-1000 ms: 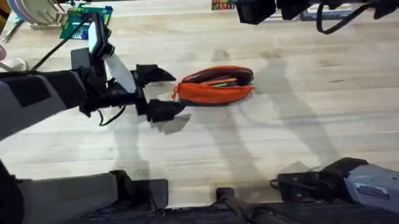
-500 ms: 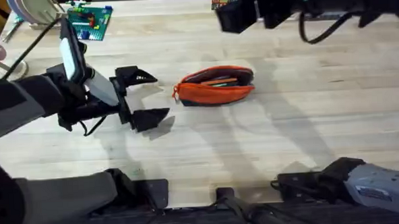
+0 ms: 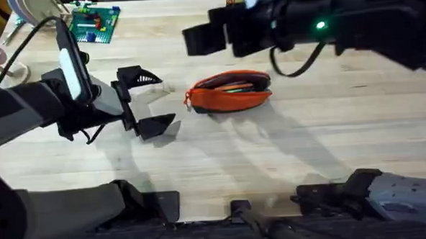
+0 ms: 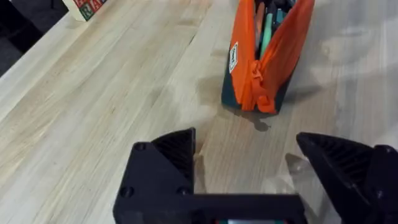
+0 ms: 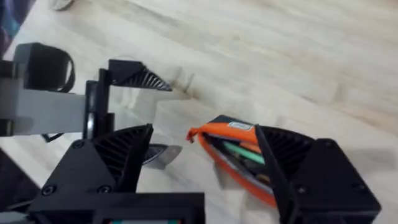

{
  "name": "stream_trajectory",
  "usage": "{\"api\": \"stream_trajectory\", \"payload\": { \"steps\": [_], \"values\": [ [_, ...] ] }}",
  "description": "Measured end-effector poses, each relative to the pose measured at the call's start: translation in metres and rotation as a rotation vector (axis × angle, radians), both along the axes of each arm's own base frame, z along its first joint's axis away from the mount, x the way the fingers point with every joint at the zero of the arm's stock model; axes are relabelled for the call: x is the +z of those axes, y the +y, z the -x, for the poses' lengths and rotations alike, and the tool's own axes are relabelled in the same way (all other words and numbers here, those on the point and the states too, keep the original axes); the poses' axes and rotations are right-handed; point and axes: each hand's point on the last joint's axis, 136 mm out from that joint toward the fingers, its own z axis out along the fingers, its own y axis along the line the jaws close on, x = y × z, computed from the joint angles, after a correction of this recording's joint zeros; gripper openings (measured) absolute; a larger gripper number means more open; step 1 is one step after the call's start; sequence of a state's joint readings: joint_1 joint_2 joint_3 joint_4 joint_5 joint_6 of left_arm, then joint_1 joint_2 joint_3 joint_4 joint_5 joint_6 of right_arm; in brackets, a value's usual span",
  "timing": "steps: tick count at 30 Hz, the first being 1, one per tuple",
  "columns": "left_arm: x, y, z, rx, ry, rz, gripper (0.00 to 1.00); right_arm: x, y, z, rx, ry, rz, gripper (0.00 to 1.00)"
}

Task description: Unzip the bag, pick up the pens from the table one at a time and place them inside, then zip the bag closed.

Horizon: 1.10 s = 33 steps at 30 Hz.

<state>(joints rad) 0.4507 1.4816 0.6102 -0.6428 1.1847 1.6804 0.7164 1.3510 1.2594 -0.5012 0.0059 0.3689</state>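
The bag (image 3: 228, 91) lies mid-table, its zipper gaping, both pens (image 4: 268, 31) inside, so only zipping remains. The left gripper (image 3: 146, 101), wide open and empty, sits toward the left edge, farther from the pull tab than before. The right gripper (image 5: 205, 162), also open and empty, has swung in over the bag.

Orange bag (image 3: 230, 92), pale wood-grain table (image 3: 329, 129)

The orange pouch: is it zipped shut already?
No. In the left wrist view the pouch gapes open along its top, and a green pen shows inside it.
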Motion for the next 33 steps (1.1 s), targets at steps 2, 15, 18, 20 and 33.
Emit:
{"api": "stream_trajectory", "payload": {
  "steps": [2,15,18,20,33],
  "values": [
    [0.0,0.0,0.0,-0.001,-0.003,-0.002,0.996,-0.004,0.007,0.005,-0.001,0.027,-0.013,0.998],
    [0.0,0.0,0.0,-0.004,-0.009,-0.005,0.996,-0.008,0.029,0.011,-0.068,0.124,-0.123,0.998],
    [0.0,0.0,0.0,-0.004,-0.009,-0.005,0.996,-0.024,0.05,0.012,-0.085,0.18,-0.151,0.998],
    [0.0,0.0,0.0,-0.004,-0.009,-0.005,0.996,-0.031,0.057,0.016,-0.095,0.204,-0.152,0.998],
    [0.0,0.0,0.0,-0.004,-0.013,-0.006,0.996,-0.059,0.073,0.035,-0.253,0.282,-0.139,0.998]
  ]
}}
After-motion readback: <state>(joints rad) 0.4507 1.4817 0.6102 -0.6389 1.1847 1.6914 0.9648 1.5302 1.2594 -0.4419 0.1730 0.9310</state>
